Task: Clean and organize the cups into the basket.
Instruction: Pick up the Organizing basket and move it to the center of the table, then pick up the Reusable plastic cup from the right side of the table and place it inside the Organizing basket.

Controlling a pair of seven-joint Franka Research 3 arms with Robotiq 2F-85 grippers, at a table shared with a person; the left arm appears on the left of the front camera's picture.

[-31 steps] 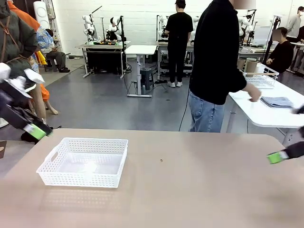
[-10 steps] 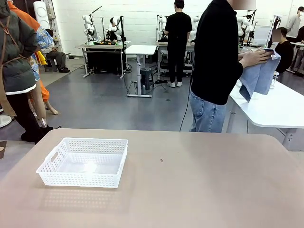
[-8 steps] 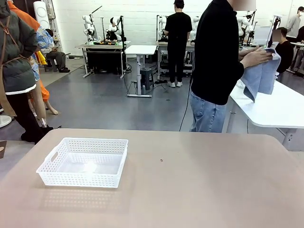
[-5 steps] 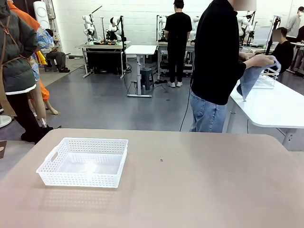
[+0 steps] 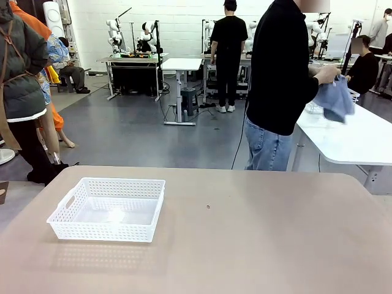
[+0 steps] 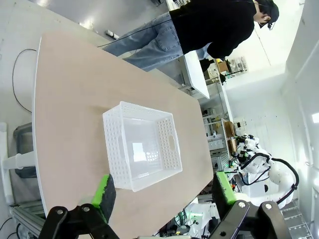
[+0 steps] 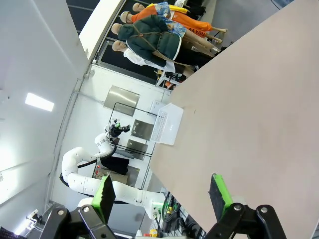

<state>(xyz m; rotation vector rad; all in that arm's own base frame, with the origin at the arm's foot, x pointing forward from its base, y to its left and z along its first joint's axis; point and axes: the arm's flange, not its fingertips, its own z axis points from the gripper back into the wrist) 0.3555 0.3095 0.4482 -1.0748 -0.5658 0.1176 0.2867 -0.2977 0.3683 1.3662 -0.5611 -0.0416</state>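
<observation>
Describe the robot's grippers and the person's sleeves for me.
The left gripper and the right gripper are both black, with two fingers and bolted joints, each finger tipped by a bright green pad. The person wears a black long-sleeved top; the sleeves are plain, without markings.

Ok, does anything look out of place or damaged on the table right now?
Nothing stands out. The basket sits upright and intact on the table, nothing in it. The person at the far side holds a blue cloth.
</observation>
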